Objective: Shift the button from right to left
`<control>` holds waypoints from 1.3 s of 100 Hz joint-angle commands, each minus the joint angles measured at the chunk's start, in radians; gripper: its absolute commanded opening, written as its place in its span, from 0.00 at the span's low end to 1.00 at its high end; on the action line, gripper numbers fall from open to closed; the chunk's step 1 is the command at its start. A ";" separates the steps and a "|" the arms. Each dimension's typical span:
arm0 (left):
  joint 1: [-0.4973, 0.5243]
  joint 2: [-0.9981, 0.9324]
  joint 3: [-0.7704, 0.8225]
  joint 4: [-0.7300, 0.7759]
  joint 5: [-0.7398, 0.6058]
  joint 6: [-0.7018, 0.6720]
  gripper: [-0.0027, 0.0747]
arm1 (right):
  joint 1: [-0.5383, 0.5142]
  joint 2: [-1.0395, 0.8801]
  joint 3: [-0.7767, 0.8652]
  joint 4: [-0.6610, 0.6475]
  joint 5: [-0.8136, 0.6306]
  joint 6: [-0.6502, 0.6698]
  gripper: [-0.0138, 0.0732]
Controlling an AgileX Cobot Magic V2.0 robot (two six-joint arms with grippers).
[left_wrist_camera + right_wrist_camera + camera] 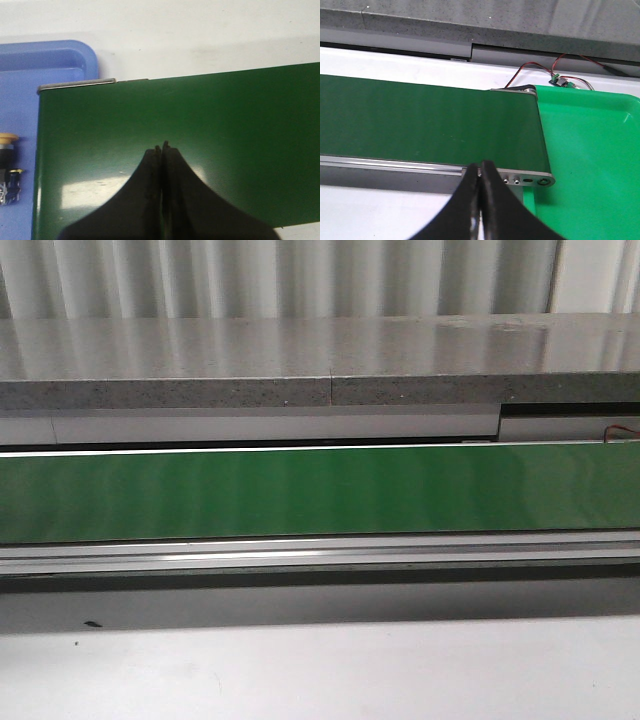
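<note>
A button (8, 170) with a round yellow cap and a clear-grey body lies in the blue tray (55, 62) at the end of the green belt (200, 130); its blue block does not show. My left gripper (162, 147) is shut and empty, hovering over the belt, apart from the button. My right gripper (479, 165) is shut and empty over the near rail of the belt (420, 120), close to its other end. No button shows in the green tray (590, 150). Neither gripper shows in the front view.
The green belt (320, 490) runs across the front view, with a grey stone ledge (300, 360) behind it and a white table top (350, 670) in front. Red and black wires with a small circuit board (560, 80) lie behind the green tray.
</note>
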 commanded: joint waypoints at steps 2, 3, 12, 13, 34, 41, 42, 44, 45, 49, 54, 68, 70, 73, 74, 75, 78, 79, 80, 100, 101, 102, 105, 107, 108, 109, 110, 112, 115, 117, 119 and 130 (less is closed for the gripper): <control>-0.038 -0.093 0.022 -0.026 -0.107 -0.011 0.01 | 0.000 0.008 -0.025 -0.002 -0.078 -0.009 0.08; -0.040 -0.099 0.026 -0.026 -0.110 -0.011 0.01 | 0.000 0.008 -0.025 -0.002 -0.078 -0.009 0.08; -0.063 -0.175 0.074 -0.048 -0.139 -0.011 0.01 | 0.000 0.008 -0.025 -0.002 -0.078 -0.009 0.08; -0.065 -0.187 0.078 -0.050 -0.143 -0.011 0.01 | 0.000 0.008 -0.025 -0.002 -0.078 -0.009 0.08; -0.098 -0.392 0.196 -0.061 -0.230 -0.011 0.01 | 0.000 0.008 -0.025 -0.002 -0.078 -0.009 0.08; -0.100 -0.467 0.238 -0.059 -0.262 -0.011 0.01 | 0.000 0.008 -0.025 -0.002 -0.078 -0.009 0.08; -0.100 -0.482 0.242 -0.057 -0.268 -0.011 0.01 | 0.000 0.008 -0.025 -0.002 -0.078 -0.009 0.08; -0.100 -0.505 0.254 -0.056 -0.279 -0.011 0.01 | 0.000 0.008 -0.025 -0.002 -0.078 -0.009 0.08; -0.100 -0.512 0.262 -0.056 -0.283 -0.011 0.01 | 0.000 0.008 -0.025 -0.002 -0.078 -0.009 0.08; -0.100 -0.558 0.282 -0.056 -0.300 -0.011 0.01 | 0.000 0.008 -0.025 -0.002 -0.078 -0.009 0.08; -0.100 -0.611 0.312 -0.056 -0.311 -0.011 0.01 | 0.000 0.008 -0.025 -0.002 -0.078 -0.009 0.08; -0.100 -0.752 0.384 -0.056 -0.340 -0.011 0.01 | 0.000 0.008 -0.025 -0.002 -0.078 -0.009 0.08; -0.100 -0.771 0.390 -0.056 -0.341 -0.011 0.01 | 0.000 0.008 -0.025 -0.002 -0.078 -0.009 0.08; -0.100 -0.794 0.404 -0.056 -0.339 -0.011 0.01 | 0.000 0.008 -0.025 -0.002 -0.078 -0.009 0.08; -0.100 -0.799 0.407 -0.056 -0.339 -0.011 0.01 | 0.000 0.008 -0.025 -0.002 -0.078 -0.009 0.08; -0.100 -0.810 0.413 -0.059 -0.337 -0.011 0.01 | 0.000 0.008 -0.025 -0.002 -0.078 -0.009 0.08; -0.100 -0.830 0.424 -0.059 -0.332 -0.011 0.01 | 0.000 0.008 -0.025 -0.002 -0.078 -0.009 0.08; -0.100 -0.839 0.427 -0.059 -0.332 -0.011 0.01 | 0.000 0.008 -0.025 -0.002 -0.078 -0.009 0.08; -0.100 -0.844 0.433 -0.059 -0.332 -0.011 0.01 | 0.000 0.008 -0.025 -0.002 -0.078 -0.009 0.08; -0.095 -0.945 0.511 -0.059 -0.367 -0.011 0.01 | 0.000 0.008 -0.025 -0.002 -0.078 -0.009 0.08; -0.095 -0.951 0.518 -0.059 -0.370 -0.011 0.01 | 0.000 0.008 -0.025 -0.002 -0.078 -0.009 0.08; -0.095 -0.954 0.521 -0.059 -0.374 -0.011 0.01 | 0.000 0.008 -0.025 -0.002 -0.078 -0.009 0.08; -0.095 -0.968 0.534 -0.059 -0.392 -0.011 0.01 | 0.000 0.008 -0.025 -0.002 -0.078 -0.009 0.08; -0.095 -0.973 0.544 -0.059 -0.402 -0.011 0.01 | 0.000 0.008 -0.025 -0.002 -0.078 -0.009 0.08; -0.095 -0.979 0.550 -0.059 -0.406 -0.011 0.01 | 0.000 0.008 -0.025 -0.002 -0.078 -0.009 0.08; -0.095 -0.982 0.554 -0.059 -0.411 -0.011 0.01 | 0.000 0.008 -0.025 -0.002 -0.078 -0.009 0.08; -0.095 -0.987 0.560 -0.059 -0.419 -0.011 0.01 | 0.000 0.008 -0.025 -0.002 -0.078 -0.009 0.08; -0.095 -0.994 0.567 -0.059 -0.432 -0.011 0.01 | 0.000 0.008 -0.025 -0.002 -0.078 -0.009 0.08; -0.095 -1.001 0.584 -0.059 -0.451 -0.011 0.01 | 0.000 0.008 -0.025 -0.002 -0.078 -0.009 0.08; -0.095 -1.007 0.594 -0.059 -0.468 -0.011 0.01 | 0.000 0.008 -0.025 -0.002 -0.078 -0.009 0.08; -0.095 -1.009 0.602 -0.057 -0.484 -0.011 0.01 | 0.000 0.008 -0.025 -0.002 -0.078 -0.009 0.08; -0.095 -1.012 0.659 -0.057 -0.575 -0.011 0.01 | 0.000 0.008 -0.025 -0.002 -0.078 -0.009 0.08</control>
